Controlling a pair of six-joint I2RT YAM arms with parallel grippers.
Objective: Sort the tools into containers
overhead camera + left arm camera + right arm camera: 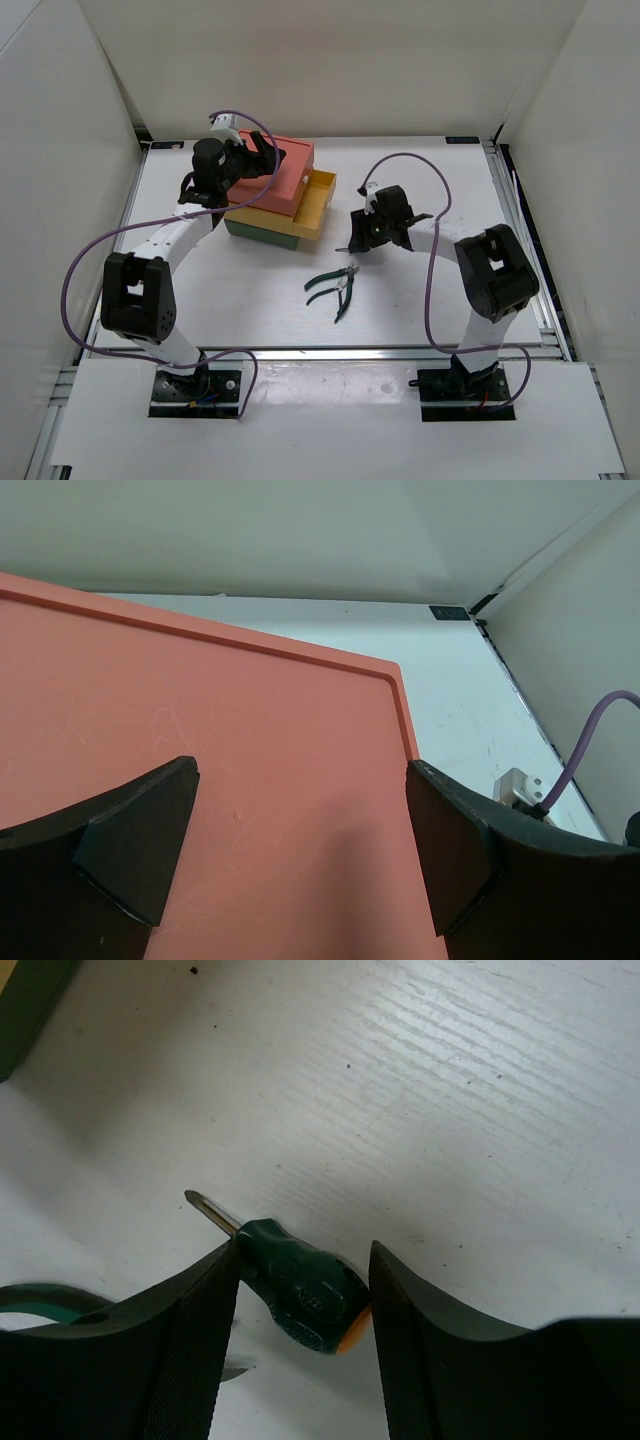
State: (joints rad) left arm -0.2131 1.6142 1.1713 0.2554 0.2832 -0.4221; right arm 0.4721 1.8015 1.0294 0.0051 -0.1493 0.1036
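Note:
A stubby green-handled screwdriver [300, 1285] with an orange butt lies on the white table. My right gripper [303, 1250] straddles it with the jaws still apart: the left finger [200, 1330] touches the handle's neck and the right one stands a hair off the butt. Two dark-green-handled pliers [336, 286] lie crossed on the table just in front of that gripper [362, 236]. The containers stand stacked at the back left: salmon-red [280, 180] on top, yellow [318, 205] slid out to the right, dark green [255, 230] at the bottom. My left gripper [300, 770] hovers wide open over the red lid [200, 680], holding nothing.
White walls close in the table on three sides. A purple cable [420, 180] loops above the right arm. A green pliers handle [40, 1300] shows at the left edge of the right wrist view, and a corner of the dark green box [25, 1010] at its top left.

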